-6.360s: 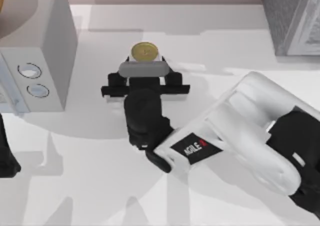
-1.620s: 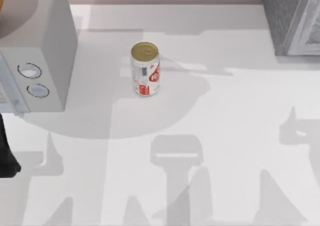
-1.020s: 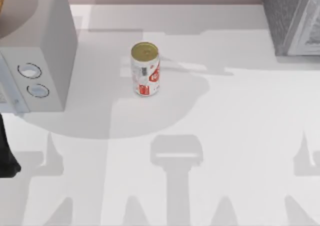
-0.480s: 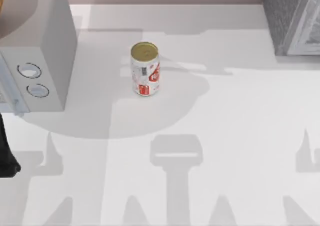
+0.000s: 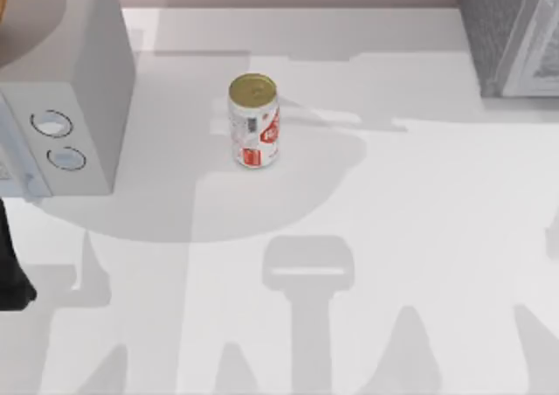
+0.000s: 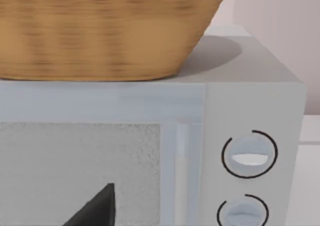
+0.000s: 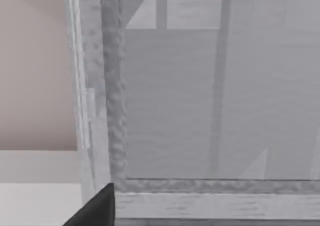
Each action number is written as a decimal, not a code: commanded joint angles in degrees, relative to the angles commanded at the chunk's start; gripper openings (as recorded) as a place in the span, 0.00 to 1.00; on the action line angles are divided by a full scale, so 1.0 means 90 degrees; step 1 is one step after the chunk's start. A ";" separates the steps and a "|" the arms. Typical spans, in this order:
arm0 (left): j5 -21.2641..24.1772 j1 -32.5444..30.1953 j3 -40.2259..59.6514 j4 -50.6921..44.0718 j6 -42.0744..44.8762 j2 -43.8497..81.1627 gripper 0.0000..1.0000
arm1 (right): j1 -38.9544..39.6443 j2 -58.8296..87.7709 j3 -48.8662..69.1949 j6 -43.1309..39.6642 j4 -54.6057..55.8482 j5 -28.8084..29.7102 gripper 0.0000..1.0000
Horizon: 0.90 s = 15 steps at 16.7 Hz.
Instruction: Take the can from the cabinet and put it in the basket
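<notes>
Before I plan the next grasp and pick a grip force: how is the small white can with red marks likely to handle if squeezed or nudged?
The small white can with red marks and a gold top stands upright on the white table, taller than wide, so a high push would probably tip it. Its round body would likely roll afterwards. The smooth wall may slip and dent under hard squeezing.
</notes>
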 joint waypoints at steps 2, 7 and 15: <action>0.0000 0.0000 0.0000 0.0000 0.0000 0.0000 1.00 | -0.0702 0.1084 0.0250 0.0023 0.0840 -0.0722 1.00; 0.0000 0.0000 0.0000 0.0000 0.0000 0.0000 1.00 | -0.2319 0.3602 0.0811 0.0068 0.2766 -0.2397 1.00; 0.0000 0.0000 0.0000 0.0000 0.0000 0.0000 1.00 | -0.3831 0.5829 0.1318 0.0118 0.4484 -0.3807 1.00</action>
